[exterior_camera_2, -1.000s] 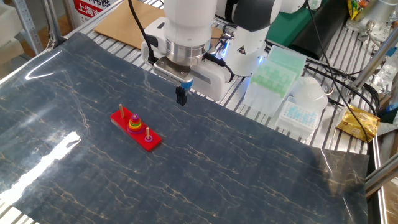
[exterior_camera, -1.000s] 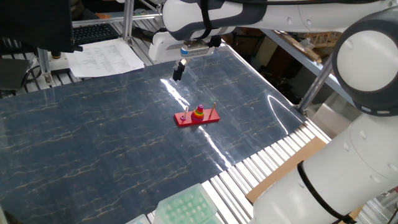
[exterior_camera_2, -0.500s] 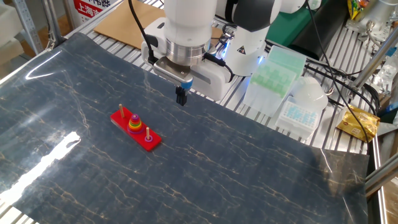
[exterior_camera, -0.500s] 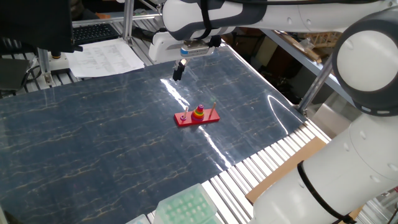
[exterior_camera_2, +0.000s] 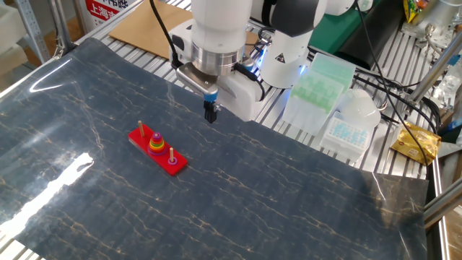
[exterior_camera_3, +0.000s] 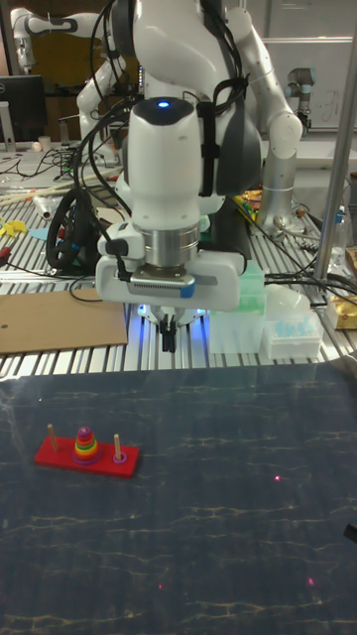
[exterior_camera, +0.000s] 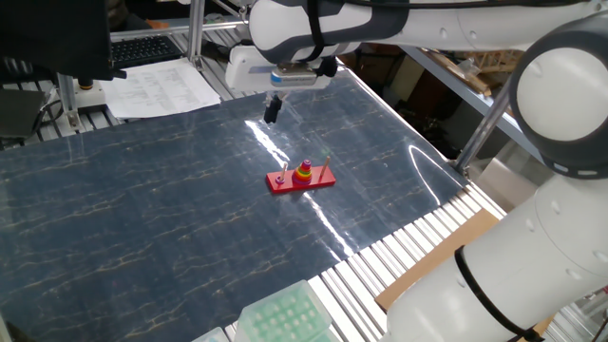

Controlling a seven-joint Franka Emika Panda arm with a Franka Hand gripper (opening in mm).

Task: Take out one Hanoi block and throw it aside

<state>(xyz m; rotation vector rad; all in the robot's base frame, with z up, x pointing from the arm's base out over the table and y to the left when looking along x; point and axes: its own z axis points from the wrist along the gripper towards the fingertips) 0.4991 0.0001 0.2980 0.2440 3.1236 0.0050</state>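
Observation:
The Hanoi block [exterior_camera: 305, 164] [exterior_camera_2: 156, 135] [exterior_camera_3: 85, 432] is the tiny magenta ring on top of a stack of larger red, yellow and green rings. The stack sits on the middle peg of a flat red base [exterior_camera: 321, 179] [exterior_camera_2: 177, 165] [exterior_camera_3: 58, 458]. My gripper [exterior_camera: 271, 116] [exterior_camera_2: 211, 115] [exterior_camera_3: 170, 372] hangs in the air, well apart from the stack and nearer the arm's side of the table. Its dark fingers are pressed together and hold nothing.
A dark marbled mat [exterior_camera_2: 274, 195] covers the table. Green tip-box racks [exterior_camera_2: 317, 83] [exterior_camera: 285, 318] and a white lidded box [exterior_camera_2: 348, 126] stand off the mat on the metal rollers. A cardboard sheet [exterior_camera_3: 50, 342] and papers [exterior_camera: 157, 85] lie beyond the mat's edges.
The hand has turned slightly about its wrist, with the fingertips staying almost in place above the mat. The ring stack and base have not moved.

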